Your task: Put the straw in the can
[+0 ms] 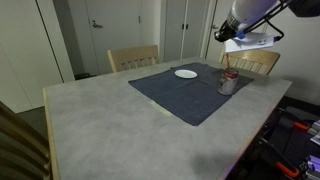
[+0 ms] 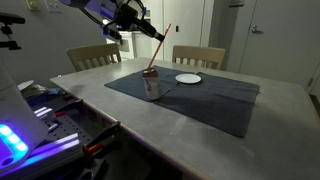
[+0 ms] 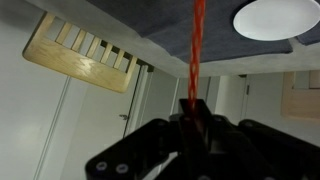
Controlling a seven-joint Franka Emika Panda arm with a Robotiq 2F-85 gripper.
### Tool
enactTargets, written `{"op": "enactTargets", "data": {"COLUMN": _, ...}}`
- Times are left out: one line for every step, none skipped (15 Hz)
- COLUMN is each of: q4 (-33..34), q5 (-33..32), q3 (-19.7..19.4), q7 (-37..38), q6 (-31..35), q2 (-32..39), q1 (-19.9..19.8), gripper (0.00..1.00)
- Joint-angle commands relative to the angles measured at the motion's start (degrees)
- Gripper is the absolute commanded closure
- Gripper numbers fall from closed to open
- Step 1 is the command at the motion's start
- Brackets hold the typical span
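Note:
The small silvery can (image 1: 228, 84) (image 2: 152, 86) stands upright on a dark cloth mat (image 1: 185, 95) (image 2: 215, 100). The thin red-orange straw (image 2: 161, 46) (image 1: 227, 62) slants up from the can's top; whether its lower end is inside I cannot tell. My gripper (image 2: 156, 36) (image 1: 226, 40) hangs above the can, shut on the straw's upper part. In the wrist view the straw (image 3: 194, 50) runs from the dark fingers (image 3: 178, 120) to the frame's top edge, with the gripper (image 3: 191, 112) closed on it. The can is out of the wrist view.
A flat white plate (image 1: 186, 73) (image 2: 188, 78) (image 3: 275, 18) lies on the mat beyond the can. Two wooden chairs (image 1: 133, 57) (image 2: 198, 56) stand at the table's far edge (image 1: 90, 80). Cluttered equipment (image 2: 60, 115) sits beside the table.

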Motion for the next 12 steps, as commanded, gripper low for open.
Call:
{"op": "enactTargets", "data": {"q4": -0.3, "q5": 1.3, "q3": 1.7, "q7": 1.1, "q6": -1.6, "q2": 1.5, "q1": 0.9, "gripper": 0.98}}
{"op": "enactTargets", "data": {"q4": -0.4, "q5": 1.3, "q3": 2.1, "q7": 1.4, "q6": -1.7, "q2": 1.6, "q1": 1.1, "gripper": 0.98}}
{"op": "enactTargets", "data": {"q4": -0.6, "q5": 1.4, "q3": 2.3, "q7": 1.4, "q6": -1.7, "q2": 1.7, "q1": 1.3, "gripper": 0.98}}
{"op": "enactTargets", "data": {"q4": -0.6, "q5": 1.3, "q3": 2.6, "q7": 1.6, "q6": -1.8, "q2": 1.8, "q1": 1.4, "gripper": 0.98}}
{"op": "enactTargets", "data": {"q4": -0.7, "q5": 1.3, "q3": 2.8, "q7": 1.6, "q6": -1.8, "q2": 1.9, "q1": 1.5, "gripper": 0.98}}
{"op": "enactTargets", "data": {"q4": -0.7, "q5": 1.3, "q3": 3.0, "q7": 1.6, "q6": -1.9, "q2": 2.0, "q1": 1.6, "gripper": 0.98}}
{"op": "enactTargets", "data": {"q4": -0.7, "q5": 1.3, "q3": 3.1, "q7": 1.6, "q6": -2.0, "q2": 2.3, "q1": 1.6, "gripper": 0.98}}
{"op": "enactTargets", "data": {"q4": -0.6, "q5": 1.3, "q3": 3.1, "q7": 1.6, "q6": -2.0, "q2": 2.4, "q1": 1.7, "gripper": 0.98}}
{"op": "enactTargets", "data": {"q4": -0.7, "q5": 1.2, "q3": 3.2, "q7": 1.7, "q6": -2.3, "q2": 2.6, "q1": 1.7, "gripper": 0.98}}
{"op": "enactTargets", "data": {"q4": -0.6, "q5": 1.0, "q3": 3.1, "q7": 1.7, "q6": -2.5, "q2": 2.6, "q1": 1.6, "gripper": 0.98}}
{"op": "enactTargets", "data": {"q4": -0.6, "q5": 0.9, "q3": 2.9, "q7": 1.7, "q6": -2.7, "q2": 2.5, "q1": 1.5, "gripper": 0.98}}
{"op": "enactTargets", "data": {"q4": -0.5, "q5": 0.8, "q3": 2.7, "q7": 1.7, "q6": -3.0, "q2": 2.3, "q1": 1.3, "gripper": 0.98}}
